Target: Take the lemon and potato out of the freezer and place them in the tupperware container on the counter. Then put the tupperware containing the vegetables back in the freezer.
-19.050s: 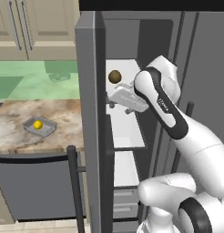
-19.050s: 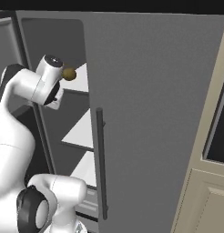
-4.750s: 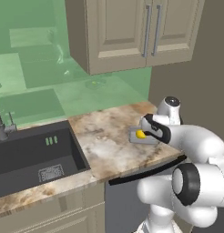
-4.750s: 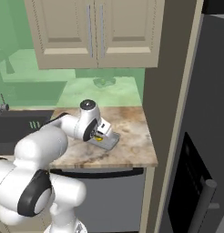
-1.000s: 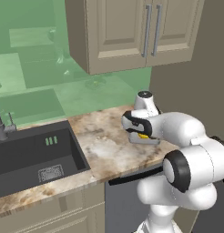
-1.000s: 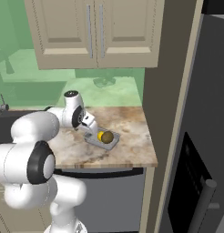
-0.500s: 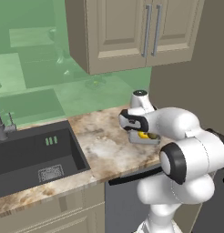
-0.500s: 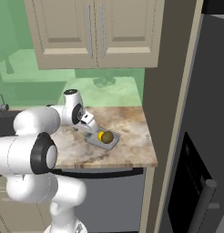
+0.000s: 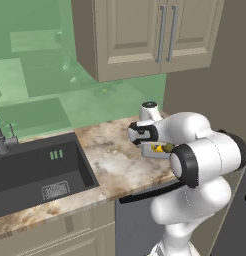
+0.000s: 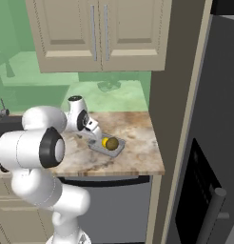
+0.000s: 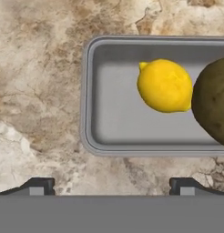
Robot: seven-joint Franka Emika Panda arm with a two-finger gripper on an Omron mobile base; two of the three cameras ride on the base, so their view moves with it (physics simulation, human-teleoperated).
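The grey tupperware container lies on the marbled counter. Inside it the yellow lemon rests against the dark olive-brown potato. My gripper hovers just off the tray's long side, open, its fingertips wide apart with nothing between them. From the right base, the gripper sits left of the container with the lemon and potato in it. In the left base view, the gripper is beside the lemon and potato. The freezer stands at the right.
A dark sink is set into the counter to the left. Tan wall cabinets hang overhead. A tall panel bounds the counter on the right, and the freezer's bar handle is in the lower right.
The gripper has drawn slightly back from over the tray toward its left end, and the arm's elbow has swung. Lemon and potato stay in the container.
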